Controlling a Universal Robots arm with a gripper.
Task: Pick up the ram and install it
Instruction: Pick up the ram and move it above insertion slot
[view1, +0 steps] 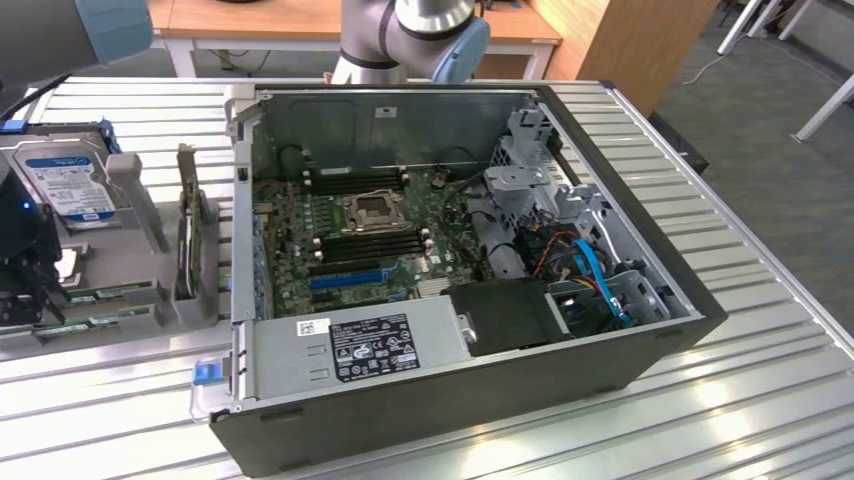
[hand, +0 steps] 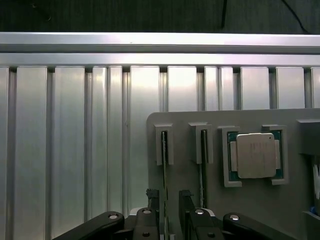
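Fingers (hand: 151, 199): mine, a little apart, one on each side of the ram (hand: 164, 160), gripping nothing.
Arm pose: my wrist points straight down over the grey holder (hand: 260, 210), near the bench (hand: 70, 150) edge on the exterior view's left.
Hard to see: the ram is edge-on, just a thin line.
Holder: ram upright in one slot, a second stick (hand: 202, 160) in the next slot, a silver processor (hand: 255, 155) in a square pocket.
Computer case (view1: 467, 400): open, mid-bench.

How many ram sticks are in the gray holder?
2. One ram stick stands on edge in the slot farthest from the silver chip; the other stick stands in the slot next to that chip. More may be hidden elsewhere.
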